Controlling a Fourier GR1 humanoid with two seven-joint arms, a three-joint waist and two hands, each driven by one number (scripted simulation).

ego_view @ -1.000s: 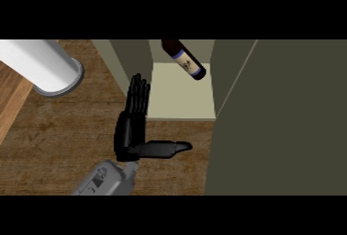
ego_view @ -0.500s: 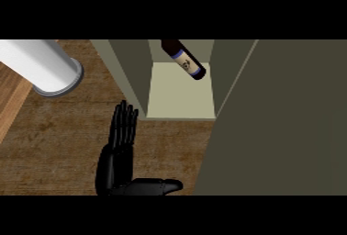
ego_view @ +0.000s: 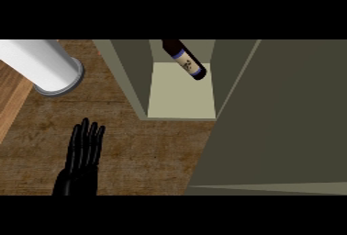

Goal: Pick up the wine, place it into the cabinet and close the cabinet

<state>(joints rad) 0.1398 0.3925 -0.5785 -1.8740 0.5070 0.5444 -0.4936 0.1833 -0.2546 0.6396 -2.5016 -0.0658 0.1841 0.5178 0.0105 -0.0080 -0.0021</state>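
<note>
This is a kitchen. A brown, wood-grained surface point(ego_view: 149, 151) fills the middle of the head view, the sort of worktop found on a kitchen counter. At 12 o'clock an olive-green cabinet point(ego_view: 136, 78) stands open, its pale shelf holding a dark wine bottle point(ego_view: 184, 60) with a blue-edged label. At 10 o'clock a white cylinder point(ego_view: 42, 64) with a grey rim rests on the surface, with lighter wood planking just beyond it.

My hand point(ego_view: 81, 158) is black against the mottled brown surface point(ego_view: 156, 151). The wine point(ego_view: 184, 59) is a dark brown bottle with a white label edged in blue. The cabinet point(ego_view: 271, 114) is drab olive-grey, its inner shelf pale cream. A white cylinder point(ego_view: 42, 64) has a grey rim.
</note>
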